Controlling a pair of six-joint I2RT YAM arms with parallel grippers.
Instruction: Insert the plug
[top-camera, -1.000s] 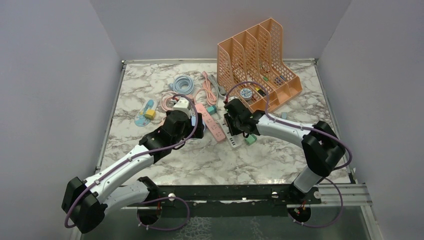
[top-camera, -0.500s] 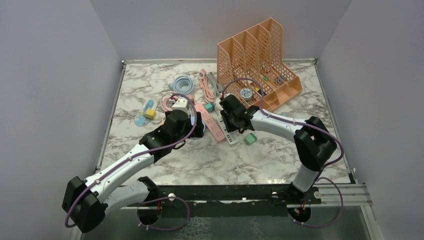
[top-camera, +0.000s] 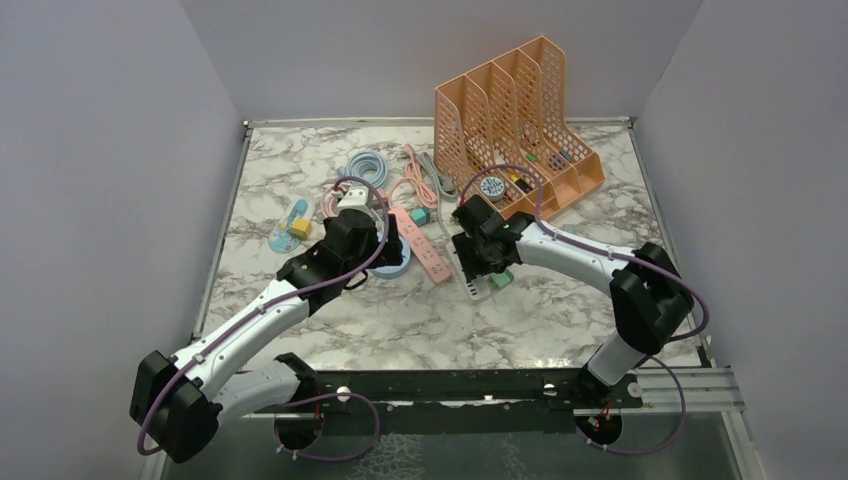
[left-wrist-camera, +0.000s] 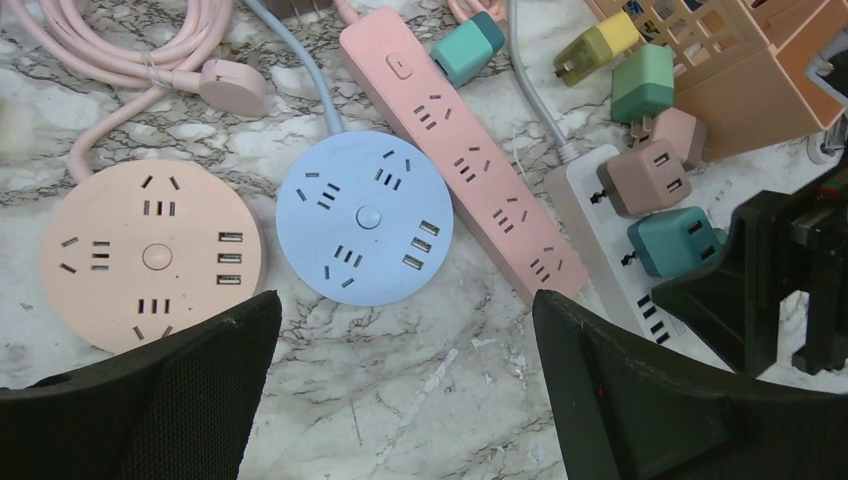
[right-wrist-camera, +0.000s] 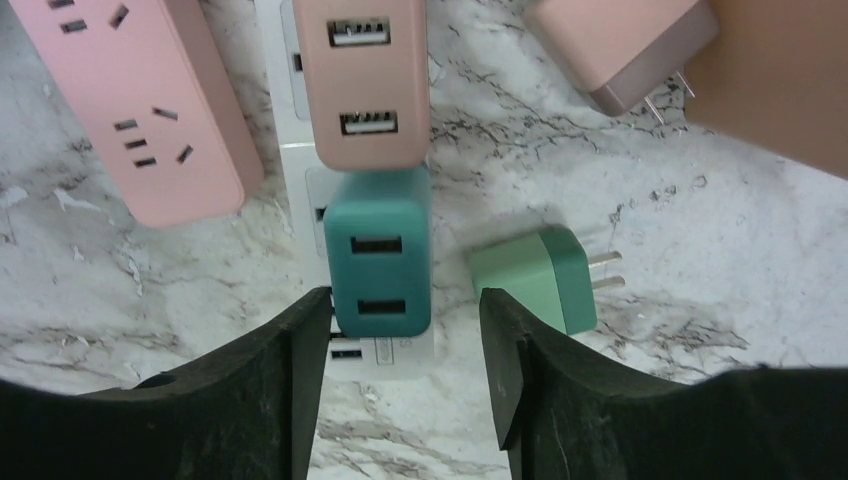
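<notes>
Right wrist view shows the teal plug seated in the white power strip between the spread fingers of the right gripper, while the left gripper gapes wide over the blue round socket.

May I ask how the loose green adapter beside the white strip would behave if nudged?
The green adapter looks small and boxy, so probably light and rigid. Lying flat on the smooth marble tabletop, it would likely slide, not roll.
</notes>
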